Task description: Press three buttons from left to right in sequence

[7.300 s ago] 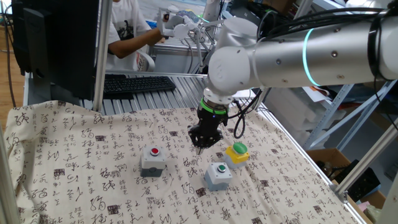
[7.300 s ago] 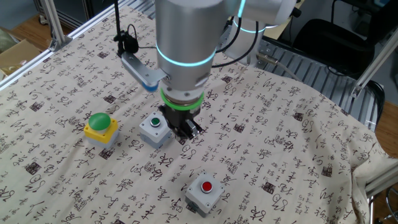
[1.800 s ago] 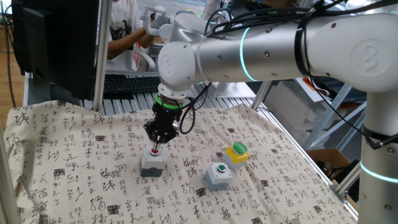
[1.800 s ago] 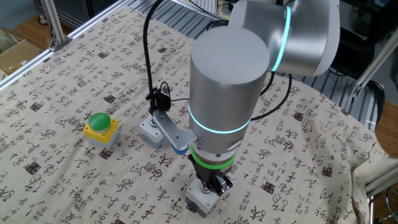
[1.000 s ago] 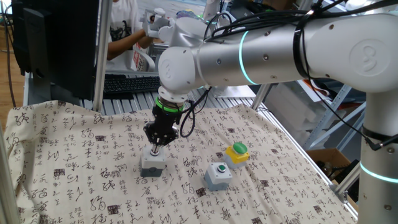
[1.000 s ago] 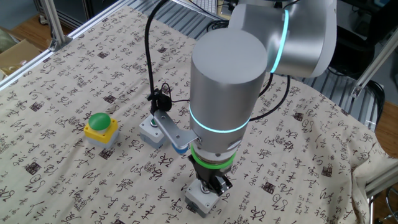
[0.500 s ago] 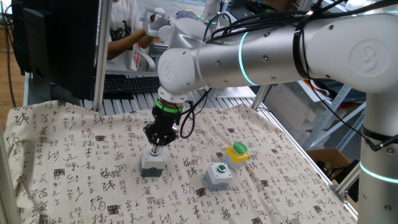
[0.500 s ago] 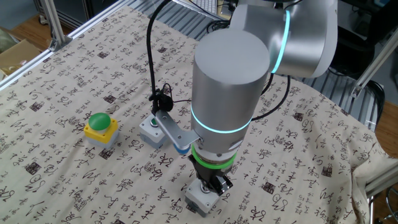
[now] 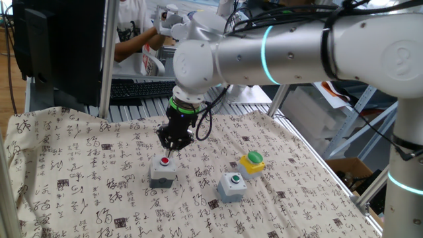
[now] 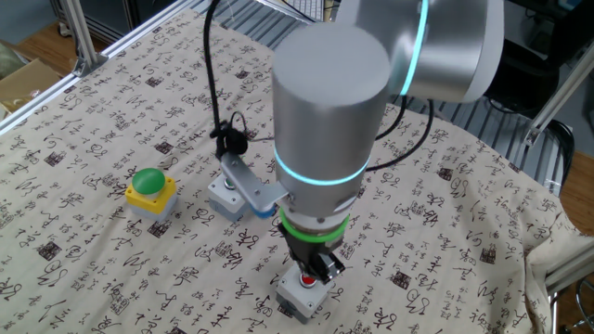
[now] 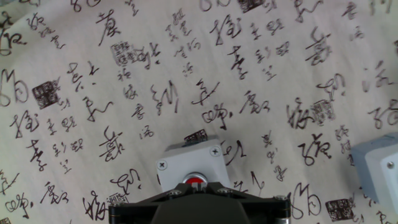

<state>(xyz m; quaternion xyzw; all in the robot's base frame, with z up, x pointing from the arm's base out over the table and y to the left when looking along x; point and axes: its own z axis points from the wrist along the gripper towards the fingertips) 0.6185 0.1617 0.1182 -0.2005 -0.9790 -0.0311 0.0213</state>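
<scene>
You have the arm (image 9: 291,46) reaching in from the right, bent down over the table | wrist vertical, green ring above the gripper | gripper (image 9: 173,147) pointing straight down, tips just above the red button (image 9: 164,160) | fingers closed

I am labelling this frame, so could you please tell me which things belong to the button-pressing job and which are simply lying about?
Part of the job:
grey box with red button
grey box with green button
yellow box with domed cap
gripper

Just lying about:
patterned tablecloth
keyboard
person at the back
</scene>
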